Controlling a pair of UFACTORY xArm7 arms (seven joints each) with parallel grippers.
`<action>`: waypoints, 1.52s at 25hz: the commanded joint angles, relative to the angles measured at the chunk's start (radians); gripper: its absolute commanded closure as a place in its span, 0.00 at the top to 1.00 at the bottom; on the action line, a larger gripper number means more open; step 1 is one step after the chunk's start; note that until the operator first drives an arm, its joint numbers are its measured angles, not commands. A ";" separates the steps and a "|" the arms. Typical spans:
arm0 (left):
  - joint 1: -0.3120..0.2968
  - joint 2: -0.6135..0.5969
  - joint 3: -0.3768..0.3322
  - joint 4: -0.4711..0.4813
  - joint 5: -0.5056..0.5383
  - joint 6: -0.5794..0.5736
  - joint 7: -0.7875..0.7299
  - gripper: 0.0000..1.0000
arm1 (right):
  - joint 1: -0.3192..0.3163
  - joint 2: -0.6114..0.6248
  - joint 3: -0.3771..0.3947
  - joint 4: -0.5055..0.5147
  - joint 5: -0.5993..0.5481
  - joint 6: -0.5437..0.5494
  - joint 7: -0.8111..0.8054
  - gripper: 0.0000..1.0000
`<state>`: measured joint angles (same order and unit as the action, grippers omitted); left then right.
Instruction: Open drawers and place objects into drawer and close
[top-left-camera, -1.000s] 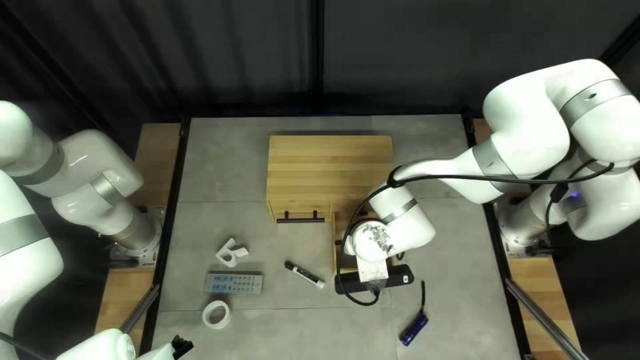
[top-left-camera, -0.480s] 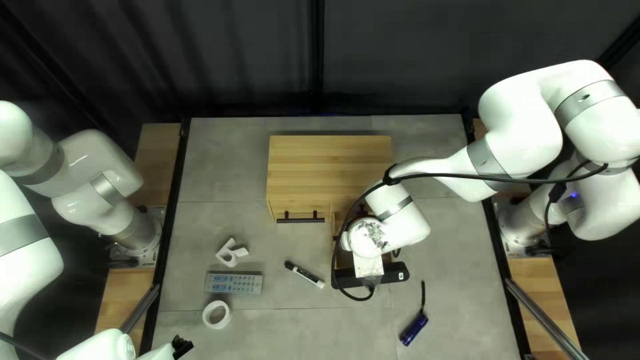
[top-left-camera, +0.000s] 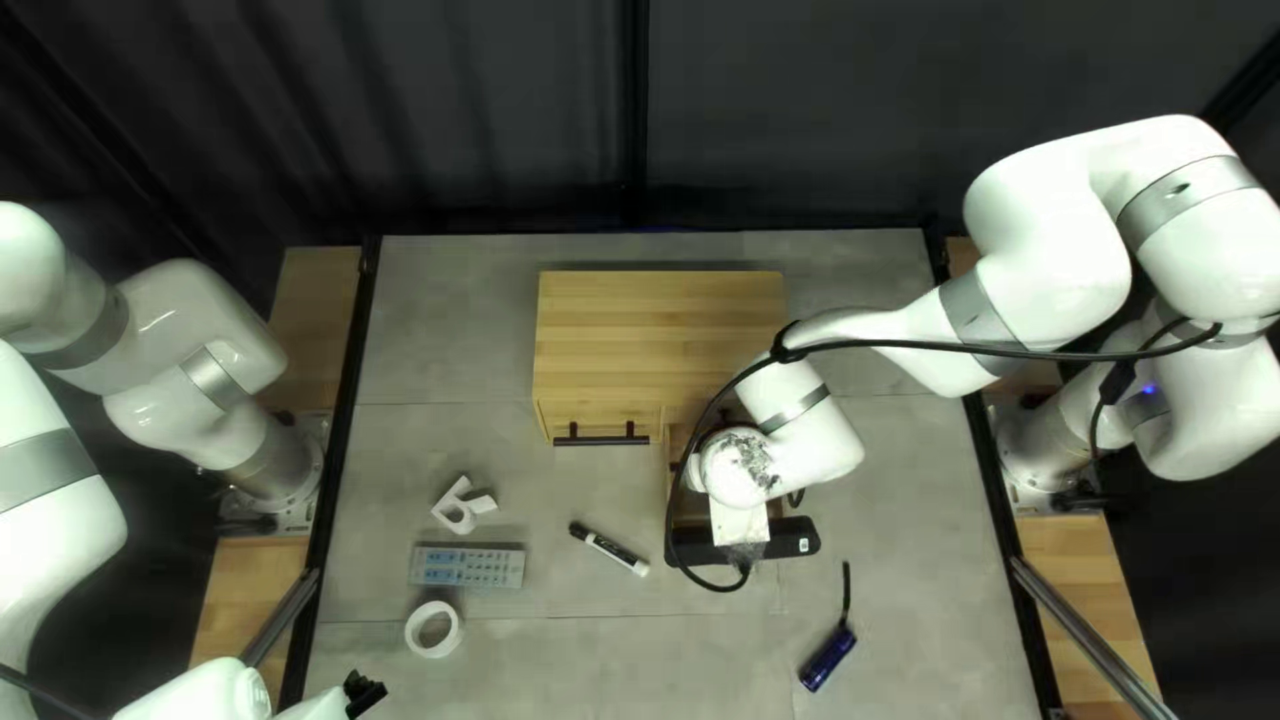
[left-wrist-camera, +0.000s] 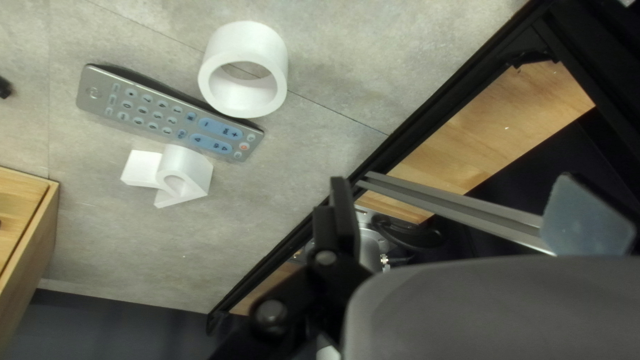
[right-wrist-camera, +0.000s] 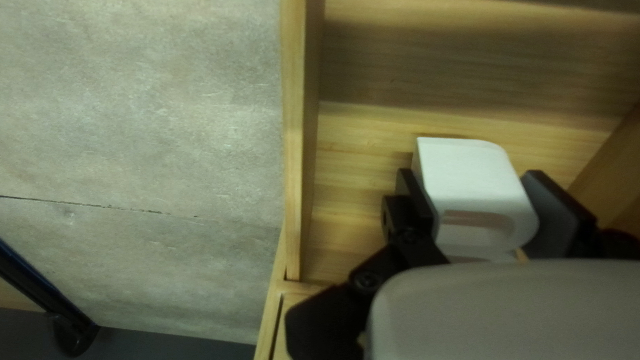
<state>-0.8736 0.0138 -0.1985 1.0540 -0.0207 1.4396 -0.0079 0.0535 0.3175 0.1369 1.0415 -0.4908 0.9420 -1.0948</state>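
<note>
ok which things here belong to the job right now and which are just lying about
In the job:
- open drawer
- cabinet
- white block
- right gripper, holding the block

Lying about, perhaps for later:
- remote
- marker
- white ring
- white cut-out piece
- blue item

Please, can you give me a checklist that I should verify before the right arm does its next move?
- Right drawer is open: ok
- White block is within the drawer's walls: ok
- Right gripper has its fingers on both sides of the block: ok
- Block rests on the drawer's bottom: cannot tell
- Right gripper is out of the way for closing: not ok
- Left gripper holds nothing: ok
</note>
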 commanded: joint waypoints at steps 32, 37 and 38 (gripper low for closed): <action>0.000 0.000 0.000 0.000 0.000 0.000 0.000 1.00 | 0.007 0.016 -0.011 0.010 -0.006 -0.003 0.068 0.04; 0.000 0.000 0.000 0.000 0.000 0.000 0.000 1.00 | 0.006 0.022 -0.013 0.020 -0.007 0.009 0.065 0.72; 0.000 0.000 0.000 0.000 0.000 0.000 0.000 1.00 | 0.007 0.023 -0.014 0.023 -0.008 0.015 0.065 1.00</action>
<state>-0.8736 0.0138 -0.1985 1.0540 -0.0207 1.4396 -0.0079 0.0595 0.3388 0.1241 1.0604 -0.4969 0.9483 -1.0293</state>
